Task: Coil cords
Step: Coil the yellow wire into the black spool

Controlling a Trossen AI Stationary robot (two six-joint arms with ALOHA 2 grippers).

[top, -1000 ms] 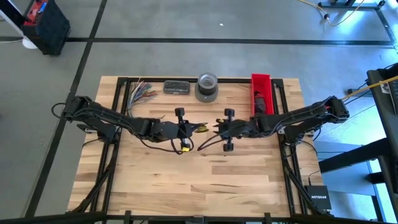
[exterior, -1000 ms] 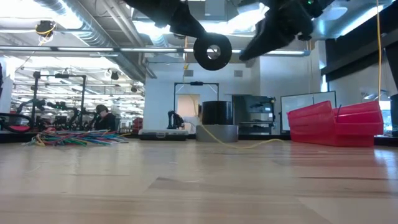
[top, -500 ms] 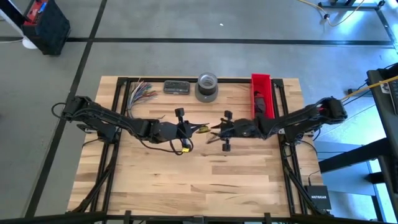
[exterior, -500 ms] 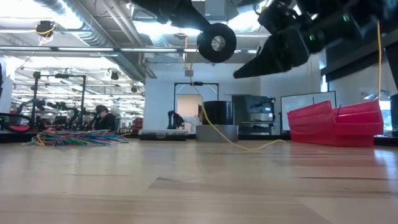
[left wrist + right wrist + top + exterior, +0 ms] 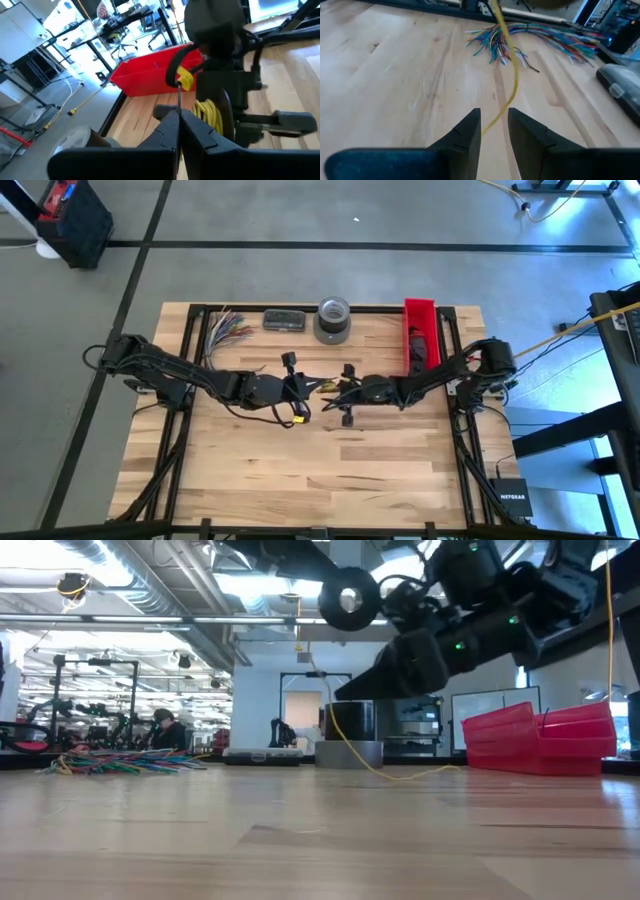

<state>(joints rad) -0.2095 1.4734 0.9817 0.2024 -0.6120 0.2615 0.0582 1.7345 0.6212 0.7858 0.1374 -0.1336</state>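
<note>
1. Centre of the high view, above the bench (image 5: 300, 480): the two arms meet nose to nose. The left hand (image 5: 303, 388) and the right hand (image 5: 338, 392) stand just beside each other, both raised off the wood.
2. Task's thing: the cord (image 5: 348, 748) hangs from the hands. In the low view it drops to the bench, then trails toward the right of the frame. A few yellow loops show by the right hand in the left wrist view.
3. Hand states: the left hand is clenched on a thin black run of the cord, below a small yellow fitting. The right hand's fingers stand apart, with the yellow run passing between them, seemingly unpinched.
4. Step in hand, as judged: winding is under way, with much of the length not yet gathered.
5. Next move, as judged: the right hand should take the slack and lay another turn, while the left keeps the end fixed.
6. Edges and room: the lower half of the bench in the high view gives open room. Along the upper edge sit the multicoloured wires (image 5: 225, 325), a dark flat case (image 5: 284, 320) and the tape roll (image 5: 333, 318). The red bin (image 5: 420, 332), at upper right, lies near the right forearm. The trailing cord could snag there.
</note>
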